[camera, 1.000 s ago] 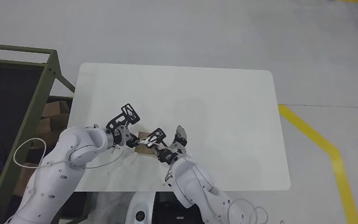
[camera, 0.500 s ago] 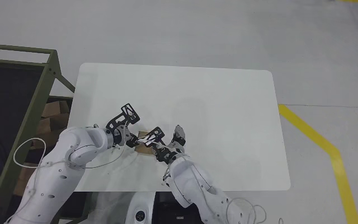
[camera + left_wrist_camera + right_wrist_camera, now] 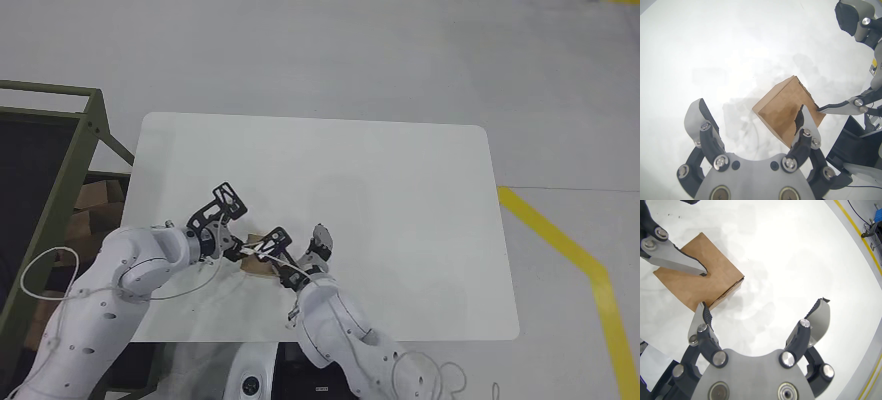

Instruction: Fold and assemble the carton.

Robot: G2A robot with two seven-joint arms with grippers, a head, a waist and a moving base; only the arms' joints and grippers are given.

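Lower centre of the top view: the carton (image 3: pixel 258 241) is mostly covered by 1 finger each of the left gripper (image 3: pixel 236 222) and right gripper (image 3: pixel 298 240); its flaps are too small to tell; at the left, cardboard boxes (image 3: pixel 98 193) sit partly hidden behind the rack (image 3: pixel 45 88), itself cut off by the left edge.

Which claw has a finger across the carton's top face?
The left claw: one finger lies over the carton's top; the right claw is only at its edge.
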